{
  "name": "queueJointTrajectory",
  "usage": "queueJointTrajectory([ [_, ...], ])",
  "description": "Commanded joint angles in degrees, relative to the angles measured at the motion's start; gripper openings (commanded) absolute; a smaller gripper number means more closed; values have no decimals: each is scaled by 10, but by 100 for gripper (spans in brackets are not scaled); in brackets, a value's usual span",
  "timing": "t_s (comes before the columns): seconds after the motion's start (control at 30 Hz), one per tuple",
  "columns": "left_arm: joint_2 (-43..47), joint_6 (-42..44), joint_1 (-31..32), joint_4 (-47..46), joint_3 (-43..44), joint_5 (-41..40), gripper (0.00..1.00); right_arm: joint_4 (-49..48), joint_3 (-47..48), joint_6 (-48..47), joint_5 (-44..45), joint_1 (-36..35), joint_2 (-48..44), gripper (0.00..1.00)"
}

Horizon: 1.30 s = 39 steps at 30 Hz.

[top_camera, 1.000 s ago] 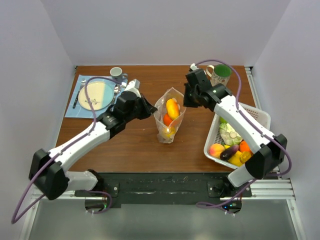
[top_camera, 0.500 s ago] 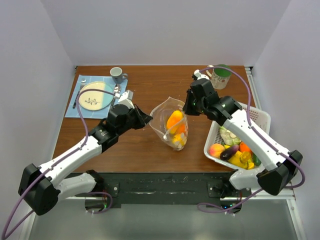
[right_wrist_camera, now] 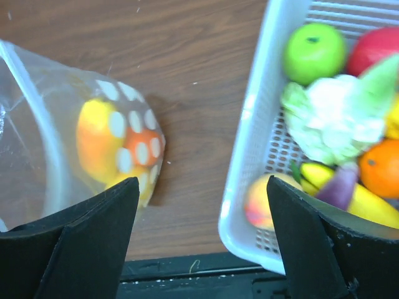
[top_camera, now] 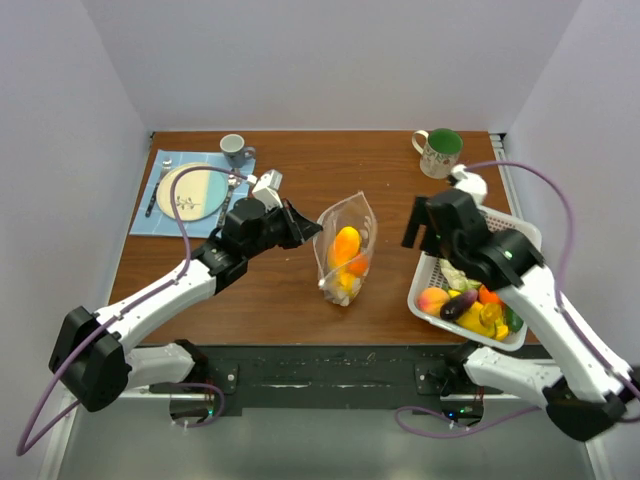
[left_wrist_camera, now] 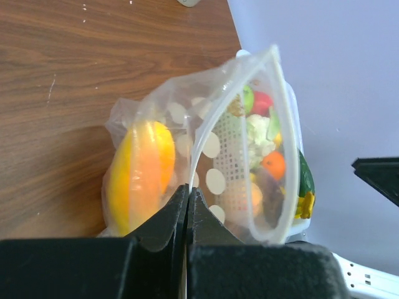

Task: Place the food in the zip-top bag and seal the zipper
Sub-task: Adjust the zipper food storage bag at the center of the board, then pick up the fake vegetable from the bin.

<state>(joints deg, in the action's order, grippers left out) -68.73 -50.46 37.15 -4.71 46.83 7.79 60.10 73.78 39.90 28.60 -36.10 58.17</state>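
The zip-top bag (top_camera: 345, 235) sits near the middle of the counter (top_camera: 270, 290). Its long side runs from the near edge toward the far edge. The fat bottom end is close to the arms, and the mouth points up and away. The mouth is open, and the zipper (left_wrist_camera: 287, 118) is not pressed together. Some of the food (top_camera: 346, 250), orange and yellow, lies inside the bag. More of it lies in the white basket (top_camera: 415, 290) on the right side of the counter. The left tool (top_camera: 308, 228) is at the bag's left side. It is pinched tight on the rim of the mouth and holds that edge up. The right tool (top_camera: 422, 235) is to the right of the bag and does not touch it. It hangs over the gap between the bag and the basket. Its fingers (right_wrist_camera: 93, 237) are spread wide apart and hold nothing.
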Motion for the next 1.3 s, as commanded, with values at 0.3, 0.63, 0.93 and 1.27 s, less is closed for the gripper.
queueJointTrajectory([
  [0.3, -9, 5, -1, -20, 57, 33, 0, 158, -146, 184, 74, 1, -117, 91],
  [0.63, 2, 22, -1, 7, 107, 38, 0, 172, -217, 294, 74, 1, -112, 91],
  [0.93, 3, 25, -1, 9, 95, 35, 0, 157, -282, 390, 82, 1, -80, 87],
  [1.27, 0, 15, 0, -14, 67, 35, 0, 165, -255, 389, 103, 0, -86, 30],
])
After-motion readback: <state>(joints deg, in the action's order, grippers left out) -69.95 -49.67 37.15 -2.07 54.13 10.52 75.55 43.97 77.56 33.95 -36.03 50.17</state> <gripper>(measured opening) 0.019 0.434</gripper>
